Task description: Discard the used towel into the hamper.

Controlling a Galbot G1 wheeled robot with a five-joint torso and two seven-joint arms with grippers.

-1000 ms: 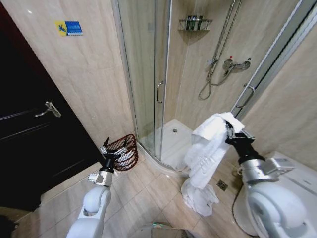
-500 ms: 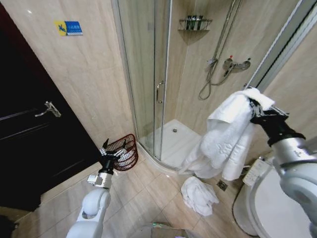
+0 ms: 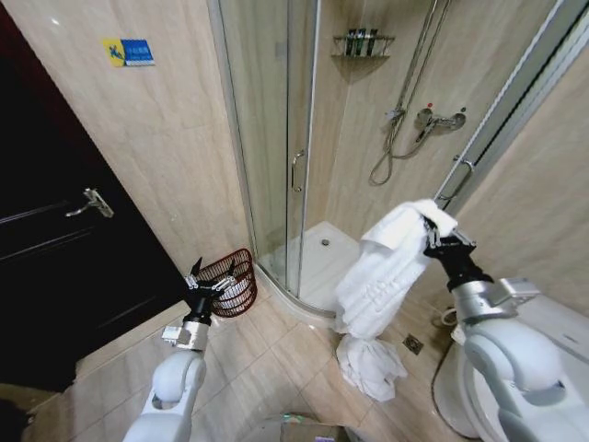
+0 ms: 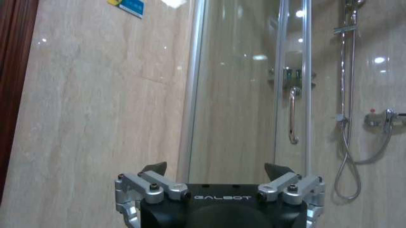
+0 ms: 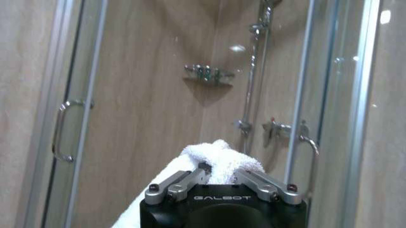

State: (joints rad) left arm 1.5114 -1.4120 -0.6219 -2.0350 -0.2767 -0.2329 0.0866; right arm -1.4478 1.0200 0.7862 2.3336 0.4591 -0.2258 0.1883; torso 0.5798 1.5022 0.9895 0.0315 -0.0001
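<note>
My right gripper is shut on the top of a white towel, held up at the right in front of the shower. The towel hangs in folds down toward the floor. In the right wrist view the towel bulges between the closed fingers of that gripper. The hamper, a dark reddish wire basket with something white inside, stands on the floor by the wall at the left. My left gripper is open, just in front of the hamper; in its wrist view the left gripper holds nothing.
A second white towel lies crumpled on the tiles under the hanging one. The glass shower enclosure stands between hamper and towel. A dark door is at the left, a white toilet at the lower right.
My right gripper swung up and to the right with the towel, then came back left and lower, near where it began. The left arm has not moved.
</note>
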